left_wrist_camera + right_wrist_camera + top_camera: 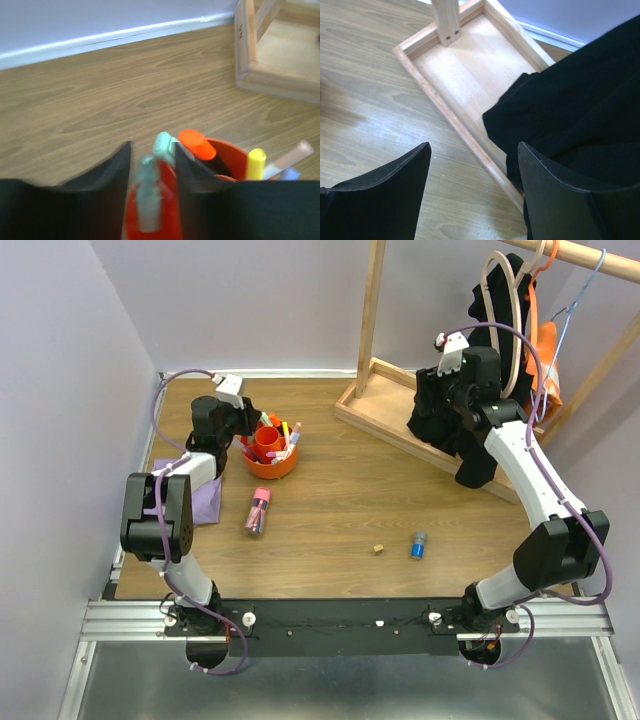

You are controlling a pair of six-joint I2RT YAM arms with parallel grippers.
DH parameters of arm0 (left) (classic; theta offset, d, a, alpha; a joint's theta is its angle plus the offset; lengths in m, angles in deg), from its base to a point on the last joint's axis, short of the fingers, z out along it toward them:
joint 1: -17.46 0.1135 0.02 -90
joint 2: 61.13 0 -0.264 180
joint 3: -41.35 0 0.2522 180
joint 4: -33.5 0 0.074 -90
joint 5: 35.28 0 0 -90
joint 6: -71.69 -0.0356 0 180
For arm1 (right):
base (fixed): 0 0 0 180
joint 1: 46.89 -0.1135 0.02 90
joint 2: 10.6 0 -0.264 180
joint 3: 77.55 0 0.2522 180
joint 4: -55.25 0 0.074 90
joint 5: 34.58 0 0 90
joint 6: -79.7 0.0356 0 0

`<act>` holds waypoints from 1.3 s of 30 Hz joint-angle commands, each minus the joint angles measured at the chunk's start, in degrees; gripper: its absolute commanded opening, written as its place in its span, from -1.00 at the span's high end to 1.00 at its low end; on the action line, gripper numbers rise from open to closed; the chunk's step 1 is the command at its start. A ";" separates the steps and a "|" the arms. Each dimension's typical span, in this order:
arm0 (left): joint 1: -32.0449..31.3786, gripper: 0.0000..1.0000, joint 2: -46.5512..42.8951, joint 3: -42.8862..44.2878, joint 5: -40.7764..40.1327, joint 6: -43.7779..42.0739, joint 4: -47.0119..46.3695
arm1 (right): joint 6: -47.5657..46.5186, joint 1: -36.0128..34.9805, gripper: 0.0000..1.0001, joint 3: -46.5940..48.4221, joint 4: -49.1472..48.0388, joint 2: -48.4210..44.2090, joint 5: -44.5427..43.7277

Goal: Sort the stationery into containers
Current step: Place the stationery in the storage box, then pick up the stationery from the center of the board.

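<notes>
Most of the pens and markers (280, 432) are seen standing in the orange tub (270, 468) at the far left of the table (400, 490). Three things are left lying on the wood: a clear tube (259, 512) with a pink cap, just on the near side of the tub; a small tan eraser (378, 549) toward the middle; and a small blue cylinder (418, 545) just to the right of the eraser. The task is judged to be a good way along but not finished.

The left arm is folded forward, and the left gripper (152, 146) is held directly over the tub, pointed nearly sideways. Its jaws are parted wider than the green marker (147, 200) seen blurred between them, so the marker appears to be loose over the tub rather than clamped.

The right arm is stretched to the far right, over the wooden rack base (470, 60) and beside a black garment (580, 115). The right gripper (474, 147) is spread wide, and nothing is held in it.
</notes>
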 commanded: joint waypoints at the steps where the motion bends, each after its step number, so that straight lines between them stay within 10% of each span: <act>1: 0.90 -0.13 -7.35 2.72 1.61 2.41 5.60 | -1.08 0.22 -0.56 -1.17 1.47 -1.70 6.13; 11: -3.05 -0.33 -27.31 0.26 11.14 -4.86 23.16 | -4.78 0.21 -0.56 -7.67 4.29 -7.93 13.70; 19: -25.86 -0.33 -33.57 -3.16 21.93 -29.39 55.96 | 0.05 0.21 -0.56 -11.45 2.53 -13.91 12.38; 28: -38.20 -0.43 -30.24 -14.07 9.45 -12.46 33.06 | 3.13 0.30 -0.56 -11.37 0.77 -17.60 3.86; 39: -53.85 -0.43 -19.60 -11.09 -6.28 -8.58 29.00 | 4.45 0.48 -0.57 -16.46 -2.39 -24.80 0.69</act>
